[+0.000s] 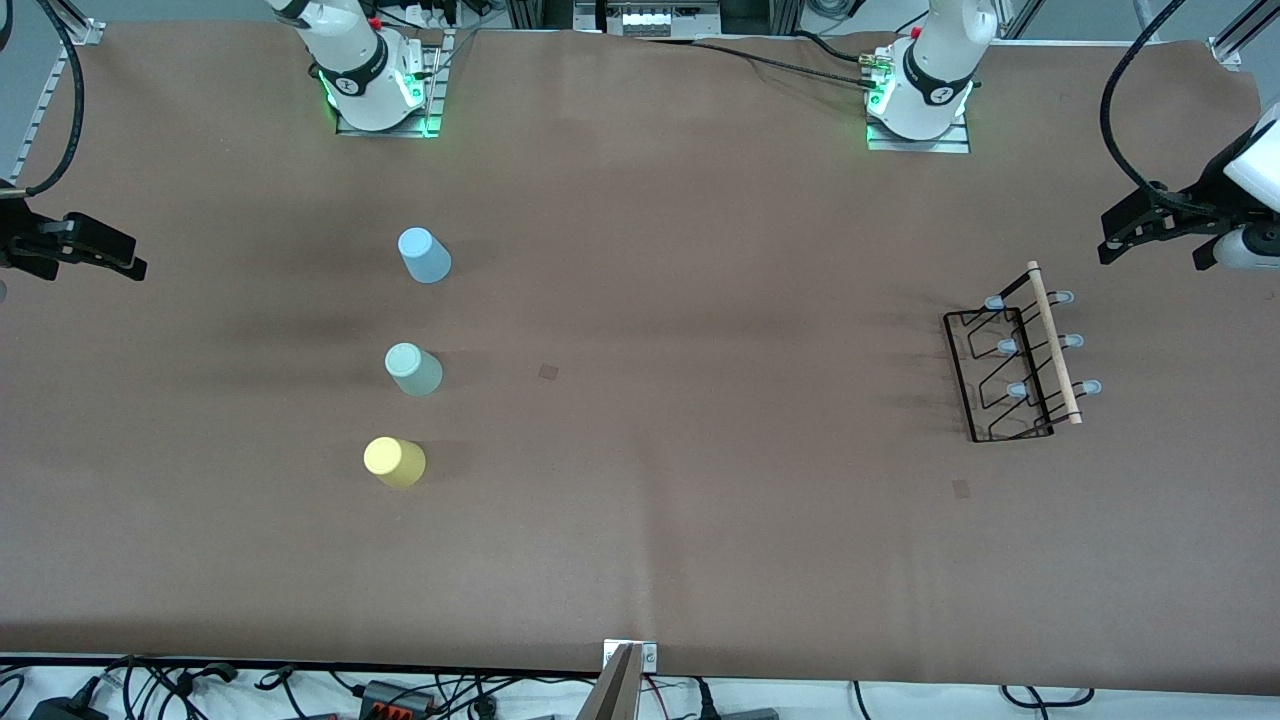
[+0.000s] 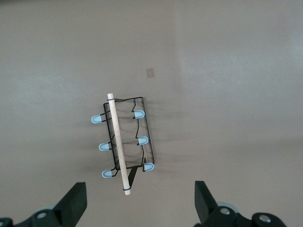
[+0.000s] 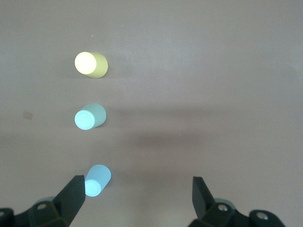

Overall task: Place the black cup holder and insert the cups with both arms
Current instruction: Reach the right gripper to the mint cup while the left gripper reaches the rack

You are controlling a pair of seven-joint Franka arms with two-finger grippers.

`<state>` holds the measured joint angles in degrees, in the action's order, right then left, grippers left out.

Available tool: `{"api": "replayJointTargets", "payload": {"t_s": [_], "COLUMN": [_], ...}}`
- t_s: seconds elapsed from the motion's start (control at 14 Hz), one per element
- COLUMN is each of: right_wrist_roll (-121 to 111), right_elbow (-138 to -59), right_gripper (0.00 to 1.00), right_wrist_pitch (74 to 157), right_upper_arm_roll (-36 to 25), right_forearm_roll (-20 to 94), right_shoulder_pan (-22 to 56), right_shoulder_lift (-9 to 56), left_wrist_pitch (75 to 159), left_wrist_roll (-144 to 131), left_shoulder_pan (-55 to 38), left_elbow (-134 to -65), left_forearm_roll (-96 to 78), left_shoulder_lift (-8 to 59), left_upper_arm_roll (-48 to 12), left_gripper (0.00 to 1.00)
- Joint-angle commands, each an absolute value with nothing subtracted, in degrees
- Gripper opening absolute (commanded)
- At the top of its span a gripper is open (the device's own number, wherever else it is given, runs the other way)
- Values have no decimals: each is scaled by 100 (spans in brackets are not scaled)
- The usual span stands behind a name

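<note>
The black cup holder (image 1: 1055, 345) stands on the table toward the left arm's end, wooden rod on top; it also shows in the left wrist view (image 2: 117, 142). Three cups stand in a row toward the right arm's end: light blue cup (image 1: 425, 255) farthest from the front camera, pale green cup (image 1: 413, 368) in the middle, yellow cup (image 1: 394, 461) nearest. In the right wrist view they are the yellow cup (image 3: 92, 64), the green cup (image 3: 90, 117) and the blue cup (image 3: 97, 179). My left gripper (image 2: 139, 203) (image 1: 1125, 232) is open and empty, up in the air beside the holder. My right gripper (image 3: 137, 198) is open and empty, high at its table end (image 1: 110, 252).
Brown paper covers the table (image 1: 700, 520). Two small tape marks lie on it, one mid-table (image 1: 548, 371) and one near the holder (image 1: 961, 488). The arm bases (image 1: 380, 90) stand along the table edge farthest from the front camera. Cables (image 1: 200, 685) run along the edge nearest it.
</note>
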<state>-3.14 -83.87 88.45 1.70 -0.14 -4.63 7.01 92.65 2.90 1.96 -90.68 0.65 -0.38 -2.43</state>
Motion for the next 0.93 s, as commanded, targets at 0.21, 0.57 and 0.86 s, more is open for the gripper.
{"api": "replayJointTargets", "payload": {"t_s": [0.21,0.57,0.86], "right_wrist_roll": [-404,-835,-476], "right_elbow": [-8420,-8982,-10209], "right_gripper": [100,100,100], "right_wrist_pitch": [8745,8816,10857], "right_upper_arm_roll": [185,219,395], "right_forearm_roll": [88,79,88], "right_shoulder_pan": [-492,-326,-106], "right_shoulder_lift": [650,825,1072], "left_wrist_pitch": [9132,9079,9053], "left_wrist_roll": [343,273,281], "left_shoulder_pan": [229,229,220], "left_elbow": [-8912,-8912,-8921], "left_forearm_roll": [-35,0,227], "left_shoulder_lift": [18,18,351], "left_upper_arm_roll": [-229,-229,-255], "left_gripper": [100,100,100]}}
